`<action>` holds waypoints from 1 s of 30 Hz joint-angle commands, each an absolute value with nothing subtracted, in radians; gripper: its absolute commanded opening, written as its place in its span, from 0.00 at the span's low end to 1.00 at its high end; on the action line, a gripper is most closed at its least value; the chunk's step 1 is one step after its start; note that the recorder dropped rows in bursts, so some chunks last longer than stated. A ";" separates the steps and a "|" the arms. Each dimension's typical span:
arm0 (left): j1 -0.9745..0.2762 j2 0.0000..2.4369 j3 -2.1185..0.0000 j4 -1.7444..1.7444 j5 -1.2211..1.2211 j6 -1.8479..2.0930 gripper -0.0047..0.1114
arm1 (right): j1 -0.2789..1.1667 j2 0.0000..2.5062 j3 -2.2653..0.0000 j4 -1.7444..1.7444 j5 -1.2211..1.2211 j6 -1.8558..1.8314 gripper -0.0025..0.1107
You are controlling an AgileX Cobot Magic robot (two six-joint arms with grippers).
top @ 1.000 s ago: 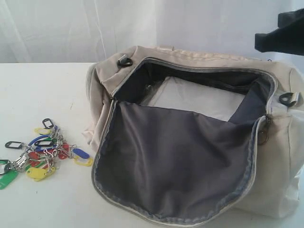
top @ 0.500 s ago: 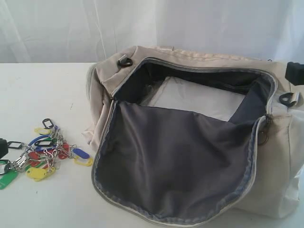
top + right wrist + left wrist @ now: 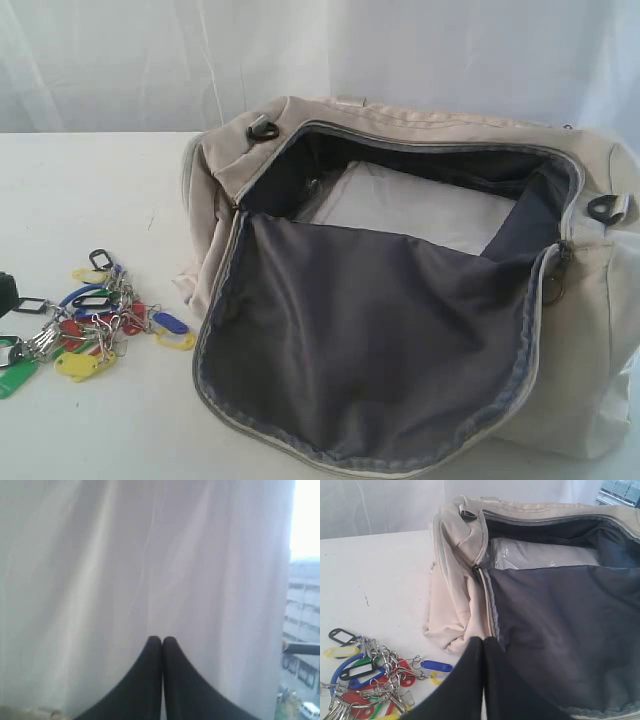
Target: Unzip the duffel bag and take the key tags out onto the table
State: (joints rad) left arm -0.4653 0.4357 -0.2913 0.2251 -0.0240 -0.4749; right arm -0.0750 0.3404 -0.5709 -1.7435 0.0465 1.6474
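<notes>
since a second ago the right arm has gone from the exterior view's upper right, and a dark shape [image 3: 4, 290] has appeared at the left edge. the key tags [image 3: 95, 320] lie heaped on the white table [image 3: 90, 190], just left of the duffel bag [image 3: 590, 330], which gapes unzipped with its grey lining showing. a pale curtain [image 3: 150, 60] hangs behind. the left wrist view shows the left hand [image 3: 483, 641] pressed together, empty, near the tags. only the right wrist view shows the right hand [image 3: 162, 642], also together, facing curtain and a window [image 3: 302, 630].
</notes>
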 commanded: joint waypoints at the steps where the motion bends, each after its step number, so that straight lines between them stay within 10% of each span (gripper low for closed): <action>1: -0.470 0.431 -0.264 0.214 -0.060 -0.474 0.04 | -0.179 0.224 -0.570 -1.744 0.052 1.653 0.02; 30: -0.470 0.431 -0.184 0.214 -0.165 -0.497 0.04 | -0.212 0.000 -0.180 -1.744 -0.081 1.656 0.02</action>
State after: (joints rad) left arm -0.4653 0.4357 -0.1898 0.2211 -0.1519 -0.4872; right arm -0.2079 0.0060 -0.2623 -1.7435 0.0000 1.6482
